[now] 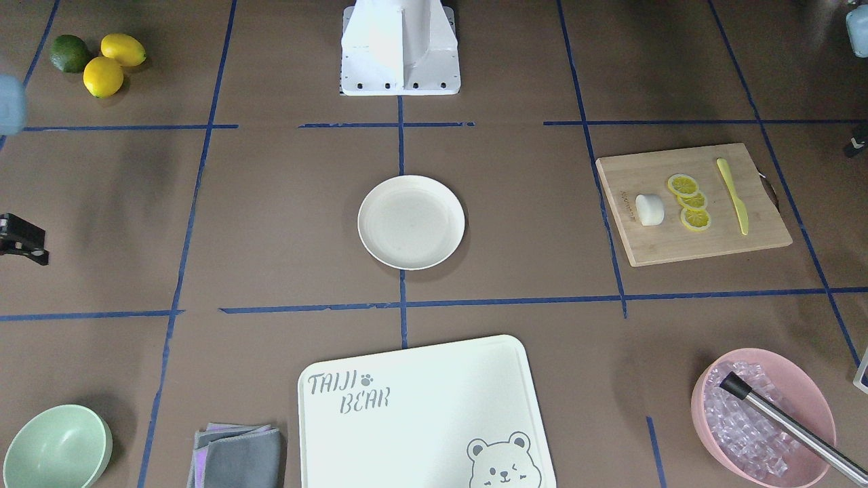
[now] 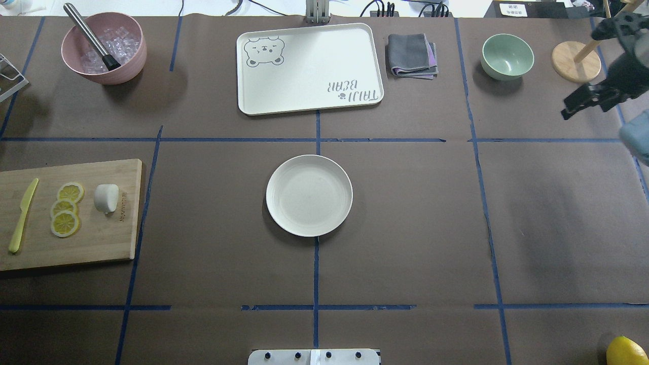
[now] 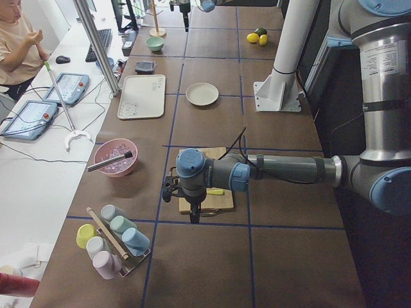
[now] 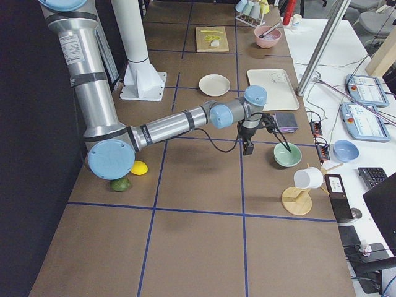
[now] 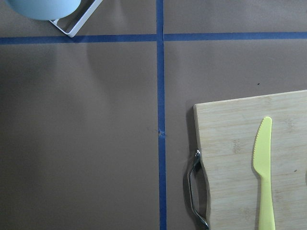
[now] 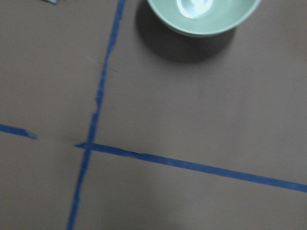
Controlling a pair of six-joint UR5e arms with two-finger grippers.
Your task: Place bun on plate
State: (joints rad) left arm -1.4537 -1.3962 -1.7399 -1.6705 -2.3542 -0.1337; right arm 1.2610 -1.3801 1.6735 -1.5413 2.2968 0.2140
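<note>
Both arms were built of smooth silver-grey tubes joined by rounded housings with pale blue caps. The left arm [image 3: 289,170] wore a black band at the end of its forearm tube, and a thin black cable [image 3: 238,138] curved away from that forearm. A white printed label [image 3: 377,64] wrapped its upper tube. The right arm [image 4: 167,129] matched it, with black rings, a second label [image 4: 73,44] and a second cable [image 4: 216,148] hanging slack. Each arm ended in black hardware: the left gripper [image 3: 193,217] and the right gripper [image 4: 249,148]. Between them stood a white pedestal [image 1: 400,47], its flat foot plate dotted with dark screws [image 1: 387,86].
</note>
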